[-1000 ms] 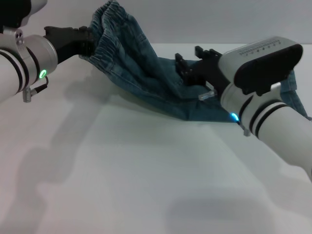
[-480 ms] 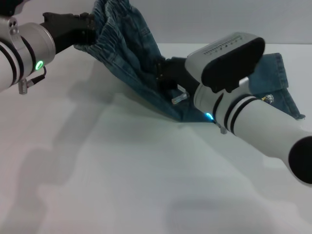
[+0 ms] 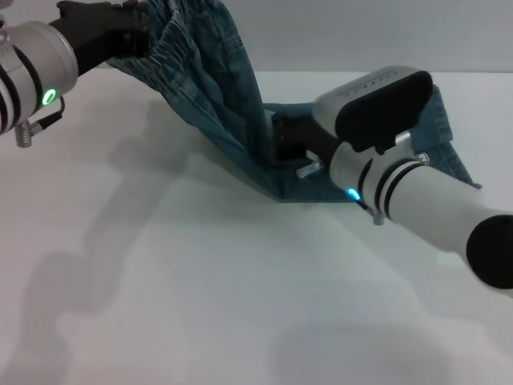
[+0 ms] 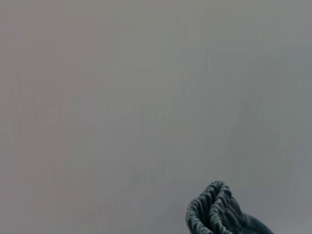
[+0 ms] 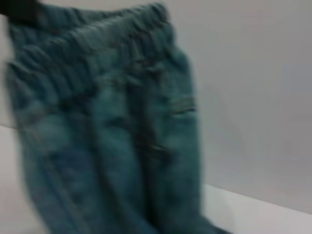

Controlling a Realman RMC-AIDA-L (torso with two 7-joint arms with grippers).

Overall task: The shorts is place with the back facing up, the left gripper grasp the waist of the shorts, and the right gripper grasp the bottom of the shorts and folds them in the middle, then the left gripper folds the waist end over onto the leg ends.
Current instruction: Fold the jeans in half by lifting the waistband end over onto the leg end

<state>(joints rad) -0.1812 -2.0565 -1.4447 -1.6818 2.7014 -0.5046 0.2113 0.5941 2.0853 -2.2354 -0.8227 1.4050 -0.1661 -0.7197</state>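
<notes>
White bench (image 3: 200,305) fills my head view, with a pale wall behind it and soft arm shadows lying across the left half. Far left, up high, I have the left tool (image 3: 120,34) clamped tight on the waist of the shorts (image 3: 172,44); the black prongs pinch the ruffled elastic band and hold it clear above the bench. My left wrist camera gives me only blank wall and a bunched curl of that gathered band (image 4: 214,212) at one edge. From the grip, the shorts (image 3: 232,112) hang as a slanting sheet of faded denim running down toward the middle, where the cloth meets the bench in a creased point. Just right of that, the right tool (image 3: 282,144) sits low against the denim; its own arm and grey-black box cover much of it, and its prongs are shut, though I cannot tell whether they hold cloth. That bulky arm also hides most of the flat part of the shorts; behind it I see only a strip of leg denim on the bench. My right wrist camera looks straight at the hanging waist end (image 5: 112,122), blurred.
</notes>
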